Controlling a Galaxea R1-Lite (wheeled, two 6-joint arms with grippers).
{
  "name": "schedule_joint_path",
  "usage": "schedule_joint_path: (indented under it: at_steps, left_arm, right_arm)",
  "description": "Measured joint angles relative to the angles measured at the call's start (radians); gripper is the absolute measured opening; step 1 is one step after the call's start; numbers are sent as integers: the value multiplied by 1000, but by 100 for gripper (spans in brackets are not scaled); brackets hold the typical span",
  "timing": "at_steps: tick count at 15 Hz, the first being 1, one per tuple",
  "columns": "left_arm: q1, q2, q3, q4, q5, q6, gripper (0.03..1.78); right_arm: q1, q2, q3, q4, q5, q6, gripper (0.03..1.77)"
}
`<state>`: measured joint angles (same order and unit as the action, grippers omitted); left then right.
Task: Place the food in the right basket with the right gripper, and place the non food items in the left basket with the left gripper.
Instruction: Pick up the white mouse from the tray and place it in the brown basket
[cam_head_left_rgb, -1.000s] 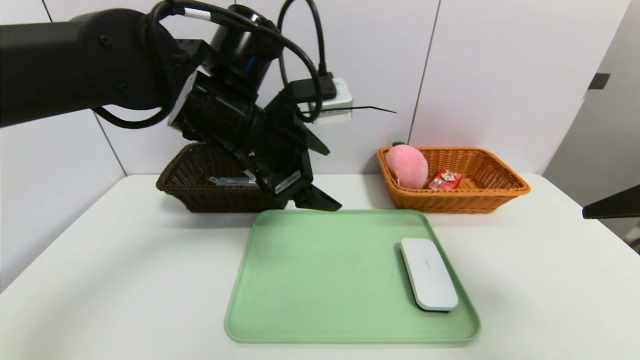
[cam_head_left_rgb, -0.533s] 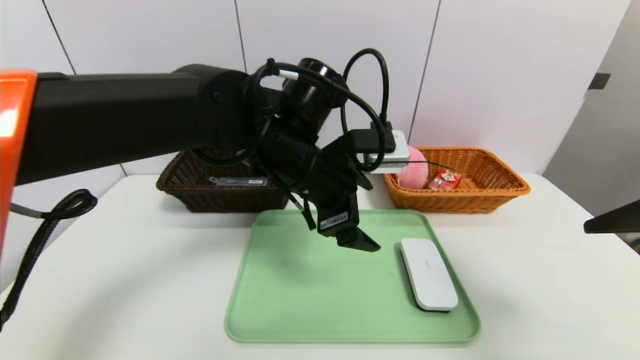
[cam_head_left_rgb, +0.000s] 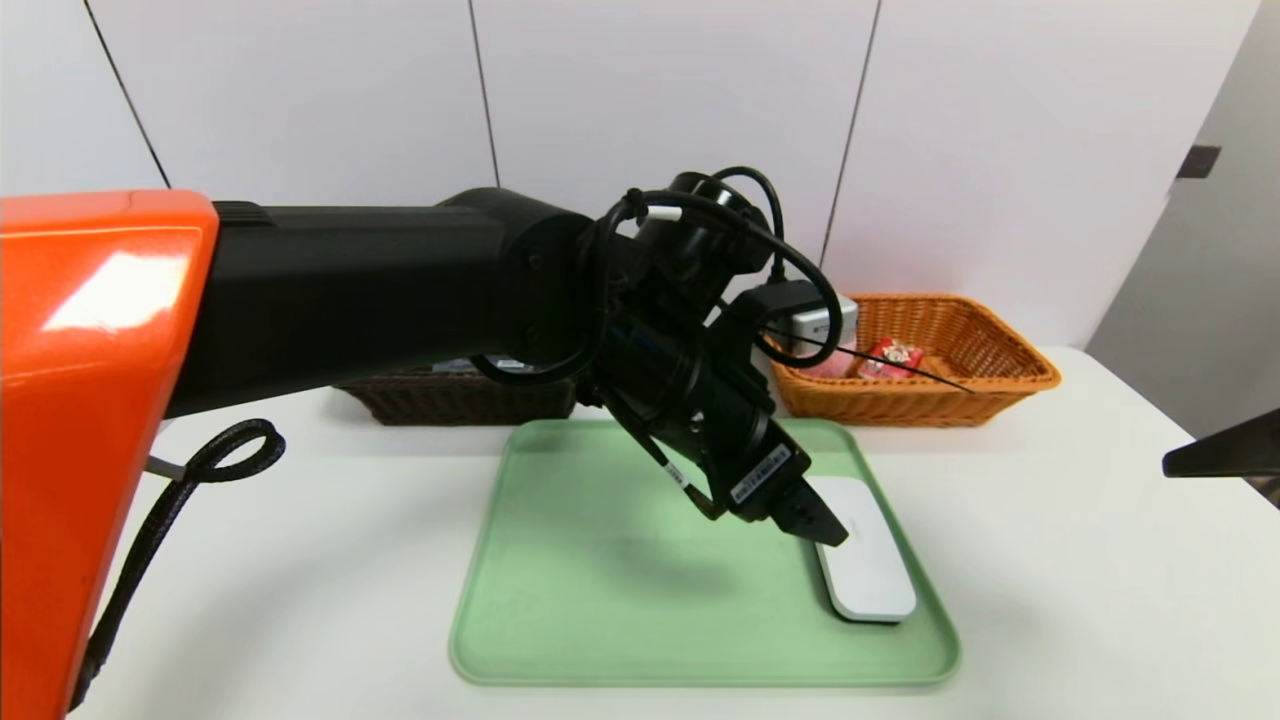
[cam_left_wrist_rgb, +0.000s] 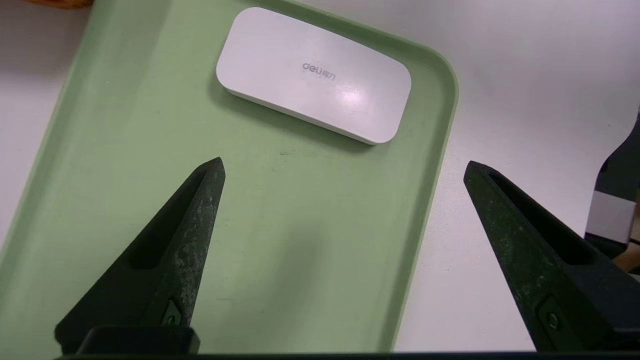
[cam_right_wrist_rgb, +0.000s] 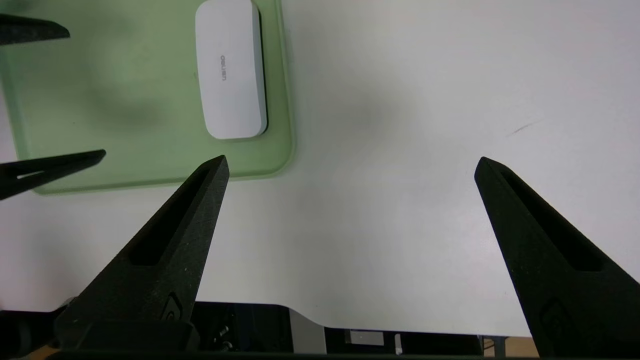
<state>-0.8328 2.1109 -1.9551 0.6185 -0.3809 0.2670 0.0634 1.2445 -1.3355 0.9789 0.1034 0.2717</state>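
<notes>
The left gripper (cam_left_wrist_rgb: 342, 165), jaws wide open, should be centred across the white case (cam_left_wrist_rgb: 314, 75) on the tray (cam_left_wrist_rgb: 125, 150).

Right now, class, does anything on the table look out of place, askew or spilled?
Nothing stands out. The white rounded oblong case lies flat in the green plastic tray, slightly angled to its edge; nothing is spilled, and the open left pincer hovers above.

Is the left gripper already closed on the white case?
No, the left gripper is open above the green tray, with the white case lying untouched beyond it.
</notes>
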Motion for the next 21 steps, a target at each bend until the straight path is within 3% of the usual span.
schedule_joint_path:
  at_steps: [3, 7, 8, 12, 15, 18, 21]
  left_arm:
    - [-31, 6, -2, -9, 79, -125, 169]
    - [-122, 52, -5, -93, 378, -337, 169]
    - [-143, 62, -7, -105, 427, -386, 169]
    - [-197, 98, -10, -169, 497, -525, 169]
    - [-227, 123, -10, -227, 573, -540, 169]
    - [-240, 144, -13, -242, 584, -566, 169]
    - [-242, 175, -14, -268, 645, -569, 169]
  right_arm:
    - [-1, 0, 14, -19, 0, 0, 170]
    - [-4, -1, 23, -19, 1, 1, 170]
    - [-4, -1, 27, -21, 3, 1, 170]
    - [-4, -10, 46, -27, 3, 1, 170]
    - [-4, -17, 59, -31, 3, 1, 170]
    - [-4, -20, 66, -31, 7, 1, 170]
    - [-5, -21, 72, -32, 8, 1, 170]
